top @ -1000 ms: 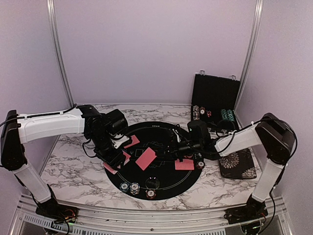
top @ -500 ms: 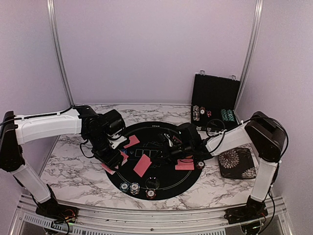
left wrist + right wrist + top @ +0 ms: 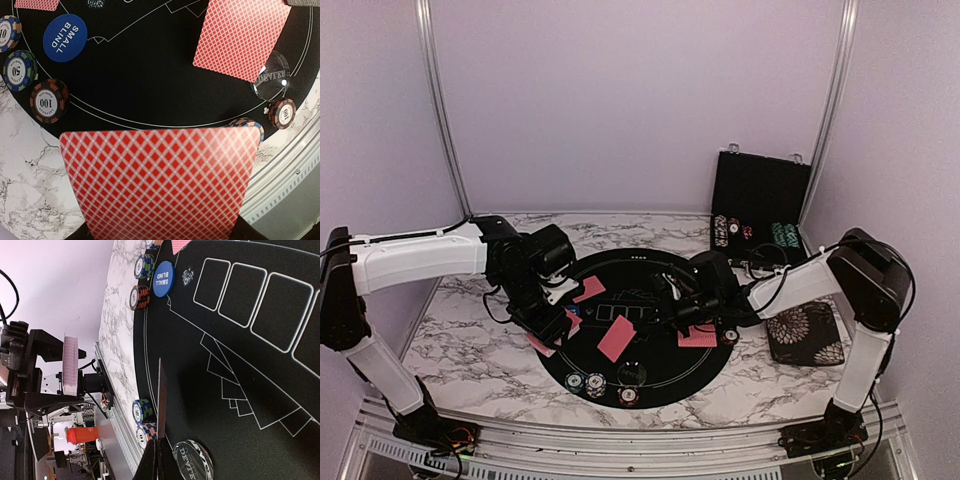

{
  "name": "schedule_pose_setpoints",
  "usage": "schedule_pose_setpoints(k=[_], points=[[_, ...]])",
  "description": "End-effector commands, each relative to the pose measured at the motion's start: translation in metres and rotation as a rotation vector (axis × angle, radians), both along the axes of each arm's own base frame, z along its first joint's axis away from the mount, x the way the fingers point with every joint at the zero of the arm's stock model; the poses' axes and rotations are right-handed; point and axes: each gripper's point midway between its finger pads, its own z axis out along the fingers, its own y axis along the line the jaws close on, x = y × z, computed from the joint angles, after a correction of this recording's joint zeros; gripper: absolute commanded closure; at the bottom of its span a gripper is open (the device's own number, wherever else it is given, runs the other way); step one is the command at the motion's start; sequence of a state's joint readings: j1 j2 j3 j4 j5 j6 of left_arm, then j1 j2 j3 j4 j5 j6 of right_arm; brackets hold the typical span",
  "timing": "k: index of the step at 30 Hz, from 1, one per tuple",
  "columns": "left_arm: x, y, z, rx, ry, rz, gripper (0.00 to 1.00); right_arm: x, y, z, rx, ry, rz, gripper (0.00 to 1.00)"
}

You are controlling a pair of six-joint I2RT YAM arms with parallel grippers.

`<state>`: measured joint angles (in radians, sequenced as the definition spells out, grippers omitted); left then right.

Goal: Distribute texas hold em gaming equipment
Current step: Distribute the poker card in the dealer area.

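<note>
My left gripper (image 3: 558, 328) is shut on a deck of red-backed cards (image 3: 160, 185) at the left edge of the round black mat (image 3: 665, 385). The deck fills the lower left wrist view and hides most of the fingers. My right gripper (image 3: 161, 450) is shut on a single red-backed card (image 3: 161, 395), seen edge-on and just above the mat. From above, that card (image 3: 617, 338) is at mat centre. A clear dealer button (image 3: 192, 460) lies beside it. A blue small blind button (image 3: 65, 31) sits by three chip stacks (image 3: 47, 100). More chips (image 3: 596, 384) line the near rim.
An open black chip case (image 3: 760, 195) with chips stands at the back right. A floral black pad (image 3: 810, 335) lies under the right arm. Dealt cards lie on the mat, one at the left (image 3: 588, 290) and one at the right (image 3: 697, 337). A metal rail runs along the near table edge.
My right arm has reached further left, and its card has come down toward the near side of the mat. The left gripper with the deck has barely shifted.
</note>
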<state>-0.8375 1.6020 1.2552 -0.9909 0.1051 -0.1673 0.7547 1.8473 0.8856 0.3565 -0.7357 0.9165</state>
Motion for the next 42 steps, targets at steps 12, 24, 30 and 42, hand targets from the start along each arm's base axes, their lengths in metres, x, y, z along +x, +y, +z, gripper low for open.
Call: schedule_pose_setpoints(k=[12, 24, 30, 42], points=[[0.004, 0.002, 0.008, -0.035, -0.025, 0.0, 0.48, 0.005, 0.064, 0.034, 0.133, -0.01, 0.009, 1.0], [0.003, 0.006, 0.009, -0.038, -0.028, 0.005, 0.48, 0.004, 0.09, 0.016, 0.102, 0.009, -0.026, 1.0], [0.003, 0.007, 0.008, -0.04, -0.028, 0.004, 0.48, 0.0, 0.092, 0.005, 0.079, 0.021, -0.018, 1.0], [0.002, 0.006, 0.008, -0.043, -0.024, 0.006, 0.48, -0.005, 0.089, -0.009, 0.053, 0.038, -0.018, 1.0]])
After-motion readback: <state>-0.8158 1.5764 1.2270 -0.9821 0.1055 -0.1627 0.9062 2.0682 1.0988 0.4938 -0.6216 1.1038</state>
